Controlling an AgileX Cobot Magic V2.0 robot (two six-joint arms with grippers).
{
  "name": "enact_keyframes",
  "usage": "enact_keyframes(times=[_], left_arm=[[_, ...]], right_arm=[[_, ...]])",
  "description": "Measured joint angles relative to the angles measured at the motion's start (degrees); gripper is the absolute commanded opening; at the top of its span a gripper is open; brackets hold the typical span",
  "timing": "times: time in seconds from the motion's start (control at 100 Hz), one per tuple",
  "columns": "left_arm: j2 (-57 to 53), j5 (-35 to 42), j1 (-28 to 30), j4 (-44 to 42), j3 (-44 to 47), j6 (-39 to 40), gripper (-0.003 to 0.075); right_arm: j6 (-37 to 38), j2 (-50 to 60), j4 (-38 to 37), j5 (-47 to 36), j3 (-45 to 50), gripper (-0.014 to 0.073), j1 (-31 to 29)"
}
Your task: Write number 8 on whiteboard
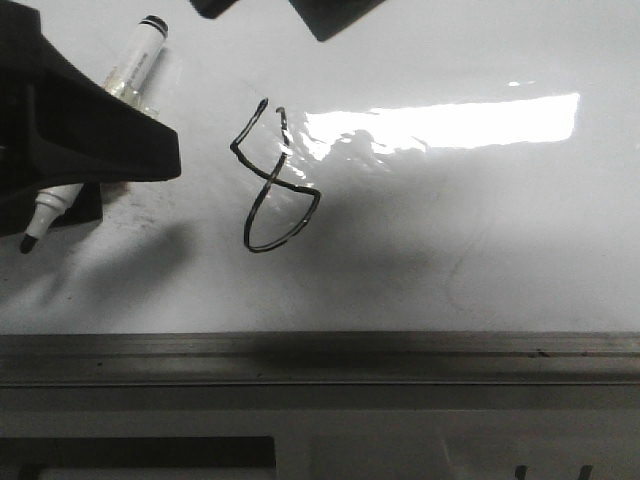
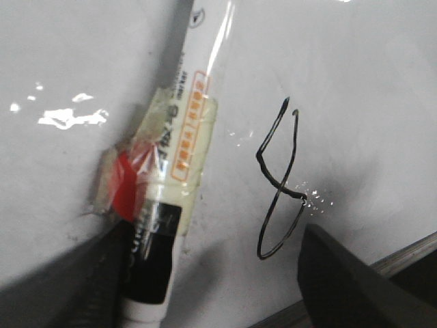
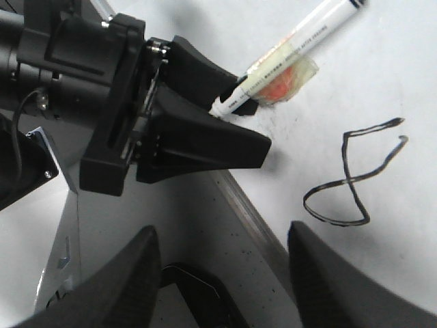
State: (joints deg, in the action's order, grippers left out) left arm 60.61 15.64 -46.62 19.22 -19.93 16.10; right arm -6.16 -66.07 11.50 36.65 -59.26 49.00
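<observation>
So the left pincer [image 1: 60, 160] is over at the left side of the whiteboard [image 1: 480, 240], open around a white marker [image 1: 135, 65] with its black tip [image 1: 30, 243] pointing down toward the grey metal frame edge [image 1: 400, 360] and its black-ringed cap end sticking up and away. The marker has a wad of clear tape [image 2: 179, 147] wrapped round its barrel with something red [image 2: 128, 179] tucked under it, plus an orange-bordered label. Just to the right of the marker sits the number 8 [image 1: 272, 180], a thin black slanted figure with an angular top loop that doesn't quite close and a rounder bottom loop, drawn straight on the board and well clear of the frame edge. The marker tip is apart from the 8, not touching it. Right of the 8 there's a big bright glare patch [image 1: 450, 122] running across the board, starting right by the 8's top loop. The right pincer [image 3: 222, 273] has its two black fingers [image 3: 116, 280] spread apart with nothing between them; in its own wrist view the 8 [image 3: 355, 178] lies beyond them on the board.
</observation>
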Motion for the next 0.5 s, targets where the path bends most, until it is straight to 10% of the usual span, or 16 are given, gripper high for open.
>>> enact_keyframes(times=[0.5], left_arm=[[-3.4, -20.5, 0.0, 1.2, 0.0, -0.3, 0.0501]], right_arm=[[0.2, 0.0, 0.6, -1.6, 0.0, 0.0363, 0.0]])
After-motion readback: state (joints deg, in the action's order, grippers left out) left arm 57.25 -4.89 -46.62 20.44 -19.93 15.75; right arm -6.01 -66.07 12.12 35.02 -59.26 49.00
